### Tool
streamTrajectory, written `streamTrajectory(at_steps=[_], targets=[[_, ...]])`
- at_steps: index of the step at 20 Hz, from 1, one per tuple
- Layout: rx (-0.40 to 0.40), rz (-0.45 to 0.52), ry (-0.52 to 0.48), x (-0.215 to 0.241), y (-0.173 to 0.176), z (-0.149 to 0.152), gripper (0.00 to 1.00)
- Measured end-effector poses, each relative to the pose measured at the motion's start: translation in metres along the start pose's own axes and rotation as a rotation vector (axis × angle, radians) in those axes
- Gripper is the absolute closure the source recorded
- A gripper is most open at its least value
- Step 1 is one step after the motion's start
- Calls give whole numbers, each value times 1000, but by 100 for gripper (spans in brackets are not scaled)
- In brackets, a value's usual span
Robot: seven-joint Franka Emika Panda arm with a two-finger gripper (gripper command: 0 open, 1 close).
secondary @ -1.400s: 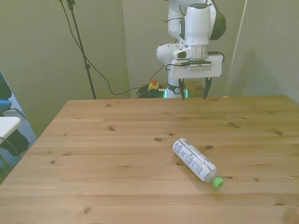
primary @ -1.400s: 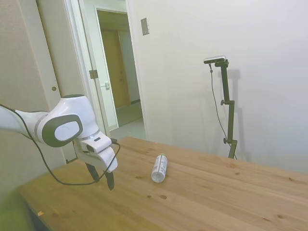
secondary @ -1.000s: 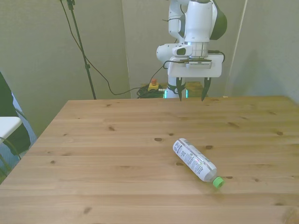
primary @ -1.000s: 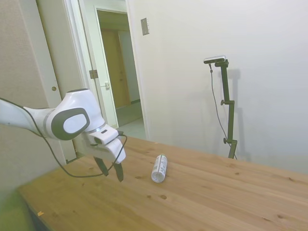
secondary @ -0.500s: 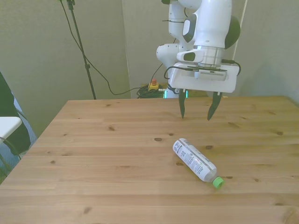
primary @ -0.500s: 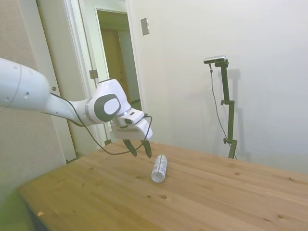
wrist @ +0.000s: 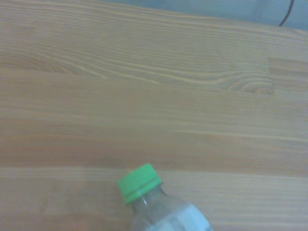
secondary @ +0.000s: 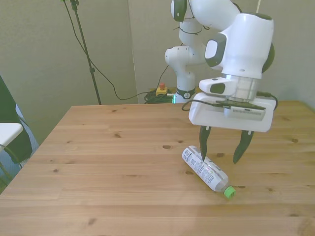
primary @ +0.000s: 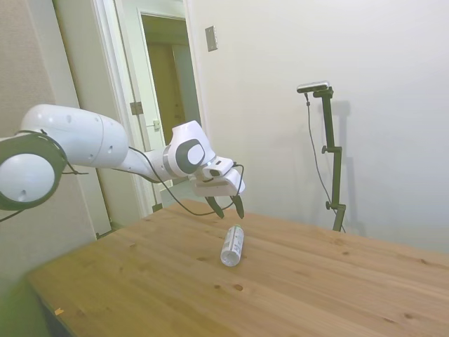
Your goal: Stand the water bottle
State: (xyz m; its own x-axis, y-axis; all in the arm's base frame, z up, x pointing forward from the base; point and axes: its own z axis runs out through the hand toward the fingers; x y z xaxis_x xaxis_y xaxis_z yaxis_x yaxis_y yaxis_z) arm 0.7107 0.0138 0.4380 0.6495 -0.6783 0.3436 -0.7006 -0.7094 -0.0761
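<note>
Plainly, the small clear plastic water bottle (secondary: 205,169) with its white, green-marked label was seen lying on its side on the pale wooden plank table (secondary: 108,162), a little toward the front view's right of the table's middle. Its green screw cap (secondary: 229,192) was pointed toward the table's near edge and the front view's right, while its base was turned toward the far edge. In the wrist view the green cap (wrist: 139,183) and the clear neck were shown sharply against the wood grain, with the rest of the bottle cut off at the picture's edge.

The white robot arm's two-fingered hand (secondary: 221,150) was held above the bottle, its dark fingers (secondary: 203,144) spread wide apart and pointed down, with nothing gripped between them. In the front view one fingertip was seen overlapping the bottle's label; from the side view the hand (primary: 226,206) was seen to be raised clear of the bottle (primary: 232,245), apart from it. Behind the table an open doorway (primary: 172,105) was visible in the side view.
</note>
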Motion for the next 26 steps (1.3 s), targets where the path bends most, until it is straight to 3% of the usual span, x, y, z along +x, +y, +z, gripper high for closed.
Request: streamTrajectory(at_steps=[5,12,17,18,26], targets=[[-14,-13,-16,4,-29,29,0],[-46,-11,-42,6,-40,71,0],[-46,-17,-55,2,-46,75,0],[-44,-17,-61,1,-46,76,100],[-51,-13,-85,2,-42,79,100]])
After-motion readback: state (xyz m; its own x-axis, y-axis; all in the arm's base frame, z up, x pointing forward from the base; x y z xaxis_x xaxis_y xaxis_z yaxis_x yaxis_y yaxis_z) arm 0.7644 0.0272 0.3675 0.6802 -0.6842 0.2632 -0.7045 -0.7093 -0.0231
